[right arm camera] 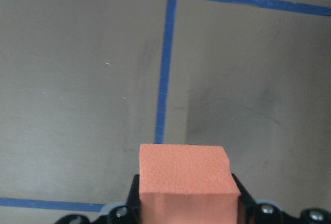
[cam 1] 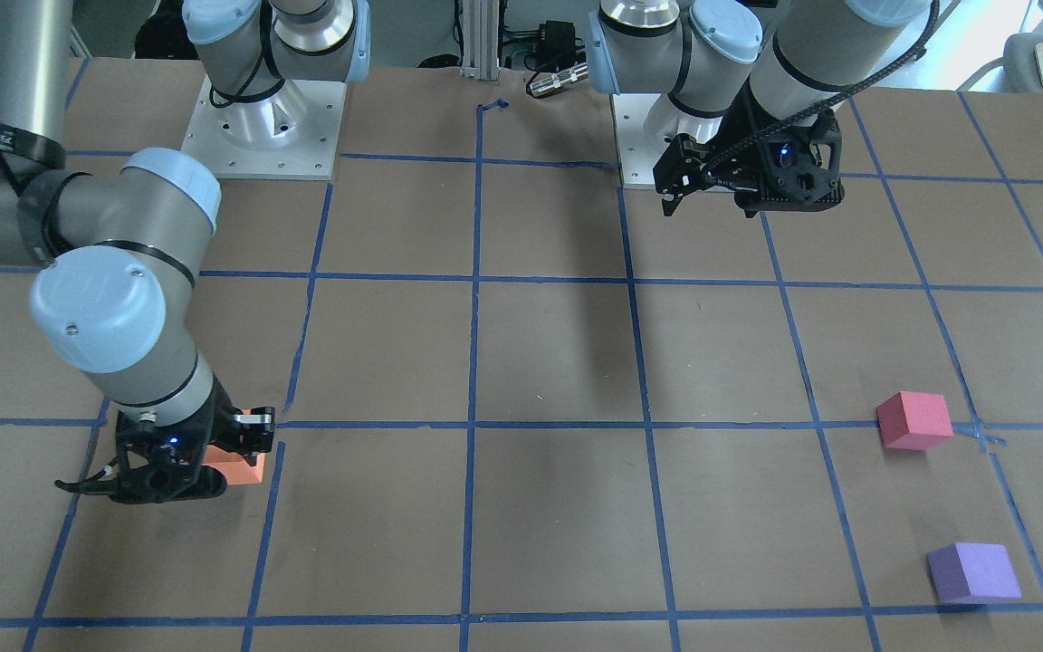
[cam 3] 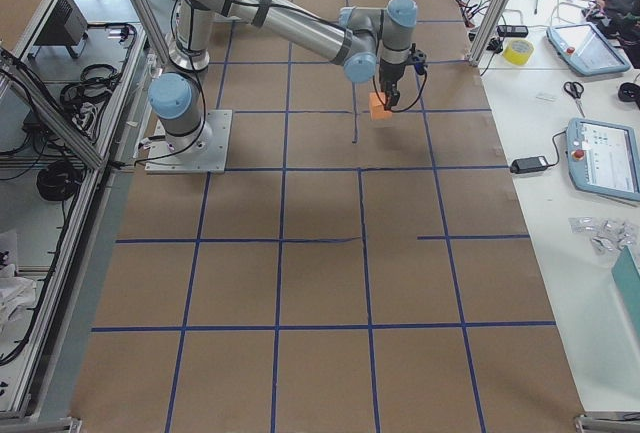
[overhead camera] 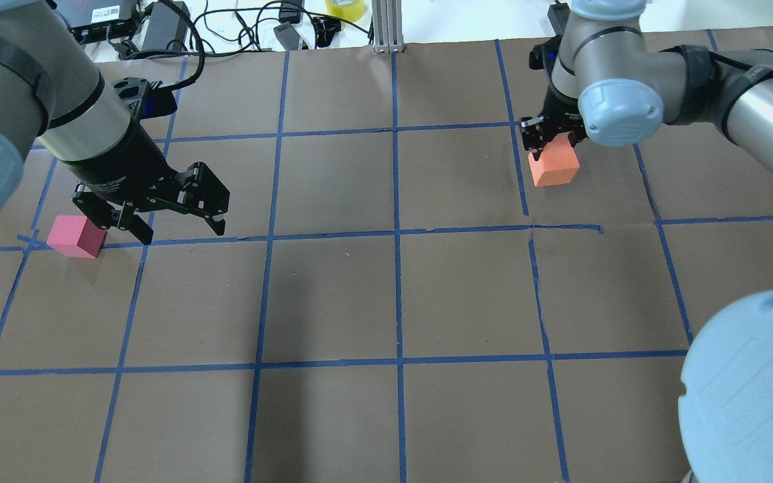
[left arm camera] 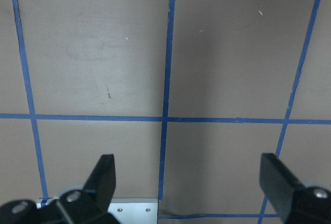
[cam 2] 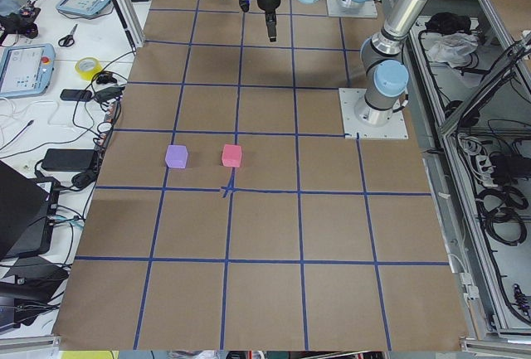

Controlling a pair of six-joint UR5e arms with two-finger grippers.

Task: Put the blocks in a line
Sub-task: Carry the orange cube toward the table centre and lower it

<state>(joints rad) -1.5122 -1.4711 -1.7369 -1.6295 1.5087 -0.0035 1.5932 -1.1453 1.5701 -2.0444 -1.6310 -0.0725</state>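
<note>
standing by the table [overhead camera: 393,302] and reading it from the robot's left end to its right, i saw the purple block [cam 1: 974,572] and the pinkish-red block [overhead camera: 76,236] first, both in the left half and toward the far long edge, the operators' side. they sat near each other but apart, the purple one closer to that far edge and the pinkish-red one behind it toward the robot, so the pair lay on an axis running across the table from one long edge to the other. next came the left gripper [overhead camera: 181,232], fingers spread wide with nothing between them, hanging above the surface nearer the robot's edge than either block. well off in the right half was the right gripper [overhead camera: 553,142], pointing down and pinching the orange block [overhead camera: 554,168] by two opposite sides; the cube was clear of the surface, not resting on it. what mattered, to my eye, was that the orange block lay well apart from the other two, off along the table's length toward the right end, at roughly the pinkish-red one's distance from the far edge. the carry would have to run leftward; the right arm had the cube, while the idle left one looked nearer the pair.
</note>
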